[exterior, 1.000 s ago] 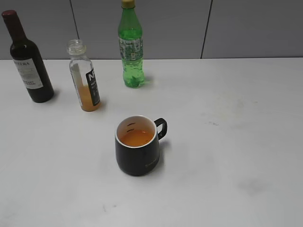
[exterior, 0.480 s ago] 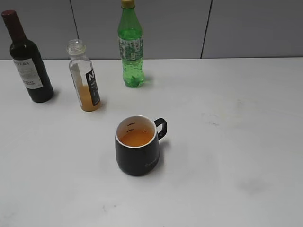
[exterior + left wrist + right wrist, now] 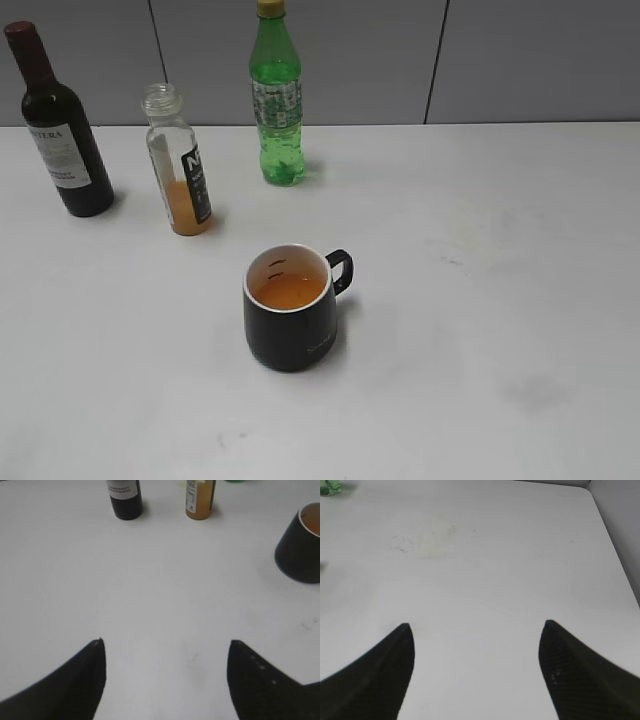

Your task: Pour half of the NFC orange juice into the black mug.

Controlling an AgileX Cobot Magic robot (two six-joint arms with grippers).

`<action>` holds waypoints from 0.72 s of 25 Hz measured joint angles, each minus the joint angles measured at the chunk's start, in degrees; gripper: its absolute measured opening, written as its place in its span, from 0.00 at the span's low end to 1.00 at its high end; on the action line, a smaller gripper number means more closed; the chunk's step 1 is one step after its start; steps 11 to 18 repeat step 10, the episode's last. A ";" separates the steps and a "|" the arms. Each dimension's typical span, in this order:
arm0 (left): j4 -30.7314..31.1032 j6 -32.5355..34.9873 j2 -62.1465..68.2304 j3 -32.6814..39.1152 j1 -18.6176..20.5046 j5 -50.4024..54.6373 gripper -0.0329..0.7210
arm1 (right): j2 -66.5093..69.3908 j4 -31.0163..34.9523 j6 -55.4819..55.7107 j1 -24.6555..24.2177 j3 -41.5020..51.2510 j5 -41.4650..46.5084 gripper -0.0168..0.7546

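Observation:
The NFC orange juice bottle [image 3: 178, 165] stands upright and capless at the back left, with orange liquid in its lower part; it also shows in the left wrist view [image 3: 200, 500]. The black mug [image 3: 290, 310] sits mid-table with orange juice inside and its handle to the right; its side shows in the left wrist view [image 3: 300, 550]. My left gripper [image 3: 167, 642] is open and empty over bare table, well short of the bottle. My right gripper [image 3: 477, 625] is open and empty over bare table. Neither gripper shows in the exterior view.
A dark wine bottle [image 3: 60, 130] stands at the far left and a green soda bottle [image 3: 276, 95] at the back centre. The white table [image 3: 480, 250] meets a grey wall behind. The table's right edge [image 3: 620, 565] shows in the right wrist view.

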 joint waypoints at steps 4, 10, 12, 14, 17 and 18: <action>0.00 0.00 -1.42 0.00 3.64 -0.07 0.81 | 0.00 0.00 0.00 0.00 0.00 0.00 0.78; 0.00 0.00 -5.81 0.00 9.71 0.01 0.81 | 0.00 0.00 0.00 0.00 0.00 0.00 0.78; 0.00 0.00 -5.81 0.00 9.71 0.01 0.81 | 0.00 0.00 0.00 0.00 0.00 0.00 0.78; 0.00 0.00 -5.81 0.00 9.71 0.01 0.81 | 0.00 0.00 0.00 0.00 0.00 0.00 0.78; 0.00 0.00 -5.81 0.00 9.71 0.01 0.81 | 0.00 0.00 0.00 0.00 0.00 0.00 0.78; 0.00 0.00 -5.81 0.00 9.71 0.01 0.81 | 0.00 0.00 0.00 0.00 0.00 0.00 0.78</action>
